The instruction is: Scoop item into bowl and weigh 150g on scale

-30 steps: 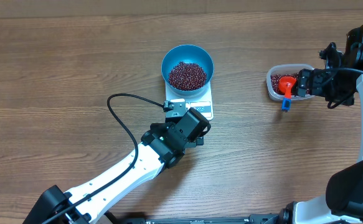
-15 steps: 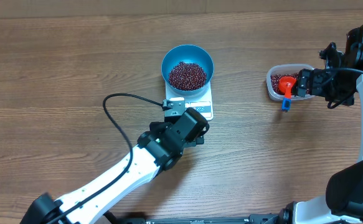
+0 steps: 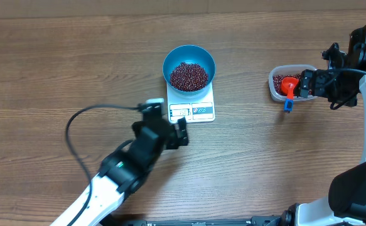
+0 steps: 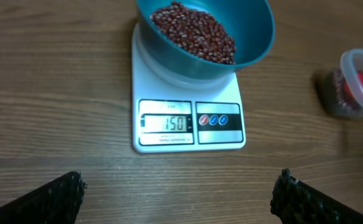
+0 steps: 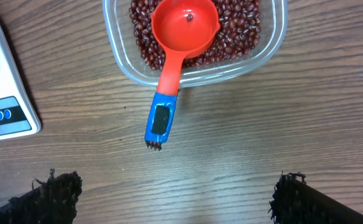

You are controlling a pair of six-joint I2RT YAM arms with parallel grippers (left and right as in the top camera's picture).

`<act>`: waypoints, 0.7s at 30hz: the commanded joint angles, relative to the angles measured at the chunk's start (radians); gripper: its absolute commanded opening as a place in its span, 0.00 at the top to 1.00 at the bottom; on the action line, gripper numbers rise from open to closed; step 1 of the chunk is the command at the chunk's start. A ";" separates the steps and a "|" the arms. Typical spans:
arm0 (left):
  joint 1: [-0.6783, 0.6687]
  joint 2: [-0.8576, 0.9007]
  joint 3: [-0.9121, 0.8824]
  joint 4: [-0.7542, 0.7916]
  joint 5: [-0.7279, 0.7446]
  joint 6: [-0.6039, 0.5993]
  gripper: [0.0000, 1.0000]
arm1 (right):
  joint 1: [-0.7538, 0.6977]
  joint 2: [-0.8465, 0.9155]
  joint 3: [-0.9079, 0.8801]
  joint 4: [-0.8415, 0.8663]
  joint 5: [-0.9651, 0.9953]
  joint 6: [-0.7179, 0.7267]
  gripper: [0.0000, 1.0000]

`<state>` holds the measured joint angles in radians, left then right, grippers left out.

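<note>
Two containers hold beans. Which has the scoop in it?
The clear tub on the right: the orange-red scoop lies in it, handle over the rim. The blue bowl on the scale holds only beans.

The right gripper (image 5: 180,198) hangs with its jaws wide apart, the two dark fingertips (image 5: 58,196) at the lower corners over the wooden table (image 5: 281,130). Straight ahead of the gap between them lies an orange-red scoop (image 5: 186,25), its cup resting on dark red beans (image 5: 240,31) inside a clear plastic tub (image 5: 122,65). The scoop's handle crosses the tub's near rim and its blue end (image 5: 159,119), with a black inset, points back toward the gripper. Ahead and left of the left fingertip, a corner of the white scale (image 5: 0,74) shows, with three small coloured buttons.
</note>
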<state>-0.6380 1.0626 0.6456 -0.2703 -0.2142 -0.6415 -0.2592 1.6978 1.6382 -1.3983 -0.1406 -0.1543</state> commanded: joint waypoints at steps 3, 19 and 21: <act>0.144 -0.213 -0.195 0.105 0.218 0.102 0.00 | 0.002 -0.020 0.023 0.005 0.005 -0.004 0.00; 0.489 -0.739 -0.375 0.146 0.399 0.310 0.00 | 0.002 -0.020 0.023 0.005 0.005 -0.004 0.00; 0.524 -0.777 -0.389 0.150 0.399 0.309 0.00 | 0.002 -0.020 0.023 0.005 0.005 -0.004 0.00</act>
<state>-0.1535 0.3305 0.2790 -0.1284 0.1581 -0.3653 -0.2592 1.6978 1.6382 -1.3983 -0.1410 -0.1539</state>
